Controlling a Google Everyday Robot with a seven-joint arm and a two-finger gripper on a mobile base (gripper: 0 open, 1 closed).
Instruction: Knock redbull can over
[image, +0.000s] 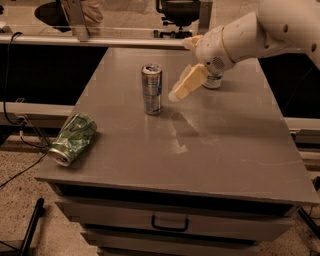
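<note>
One slim redbull can (151, 90) stands upright toward the back left of the grey table (240, 150); its body is silver with blue panels and its top a dull silver ring; the gripper (175, 96) hangs just to the can's right, near but apart from it, slanting down and left from the white arm (250, 37); its pale yellow fingers (187, 82) are wide open but line up as one tapered wedge with no gap showing, and they hold nothing; bare tabletop lies between tip and can; a white can (213, 81) stands behind the wrist, mostly hidden by it; a crushed green can (72, 139) lies on its side at the table's front left corner, crumpled, its round end facing forward; the tabletop is smooth, matt, faintly scuffed; a drawer with a dark handle (170, 223) sits below the front edge
</note>
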